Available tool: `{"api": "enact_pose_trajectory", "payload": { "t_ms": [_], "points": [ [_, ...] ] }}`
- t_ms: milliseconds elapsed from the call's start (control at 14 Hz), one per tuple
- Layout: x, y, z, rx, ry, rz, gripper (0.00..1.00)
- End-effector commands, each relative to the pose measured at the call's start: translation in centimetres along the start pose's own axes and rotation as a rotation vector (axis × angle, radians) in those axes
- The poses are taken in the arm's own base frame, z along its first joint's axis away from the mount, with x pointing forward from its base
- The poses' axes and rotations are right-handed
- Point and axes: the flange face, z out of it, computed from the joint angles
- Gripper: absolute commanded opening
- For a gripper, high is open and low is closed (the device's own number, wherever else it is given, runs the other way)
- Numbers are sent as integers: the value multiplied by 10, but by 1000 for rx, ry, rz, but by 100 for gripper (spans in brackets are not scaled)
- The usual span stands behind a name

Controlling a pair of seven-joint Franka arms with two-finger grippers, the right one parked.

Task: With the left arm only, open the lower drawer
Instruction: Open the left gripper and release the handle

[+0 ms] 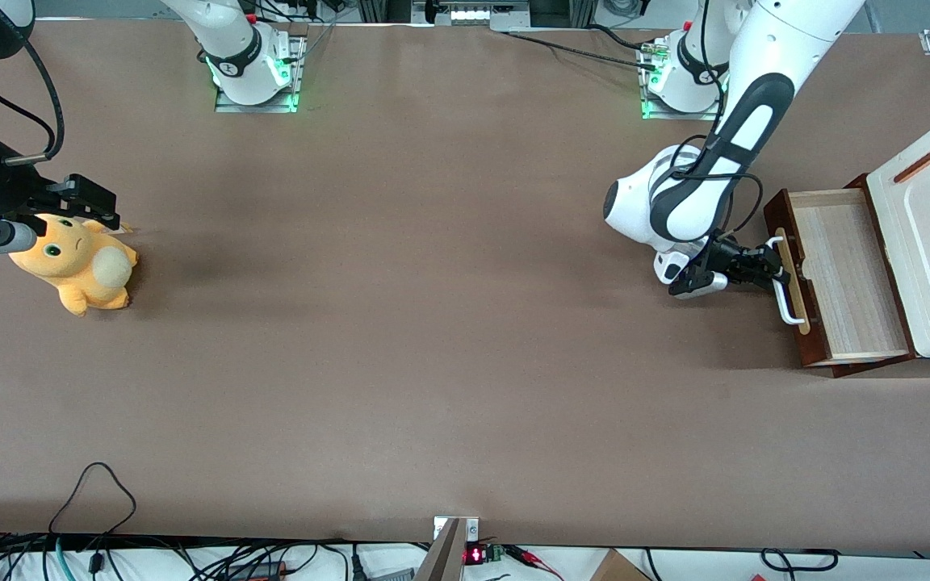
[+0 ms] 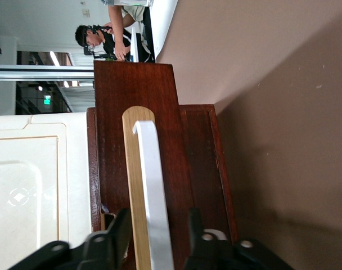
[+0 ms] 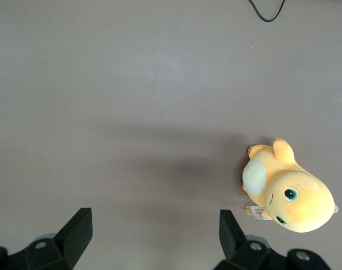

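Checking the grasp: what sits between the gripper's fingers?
The lower drawer's white handle lies between the gripper's open fingers, shown in the left wrist view.

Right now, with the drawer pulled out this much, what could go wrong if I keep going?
1. The drawer already shows most of its pale inside; more pull may bring it right out of the cabinet or drag the cabinet along.
2. The gripper straddles the handle with its fingers open, a gap on each side; the handle could slip out.
3. Backing away at a slant could catch a finger on the handle.
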Motion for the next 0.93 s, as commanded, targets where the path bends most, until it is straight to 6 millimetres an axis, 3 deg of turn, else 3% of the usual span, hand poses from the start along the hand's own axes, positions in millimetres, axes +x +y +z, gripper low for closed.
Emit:
{"api": "enact_pose_trajectory", "payload": {
  "t_ms": [0, 143, 429, 643, 857],
  "points": [
    [14, -34, -8, -74, -44, -25, 100],
    [36, -68, -28, -236, -102, -67, 100],
    [75, -172, -51, -545, -213, -113, 100],
    [78, -261, -50, -752, -223, -106, 100],
    [68, -328, -46, -934, -247, -106, 100]
  ]
}}
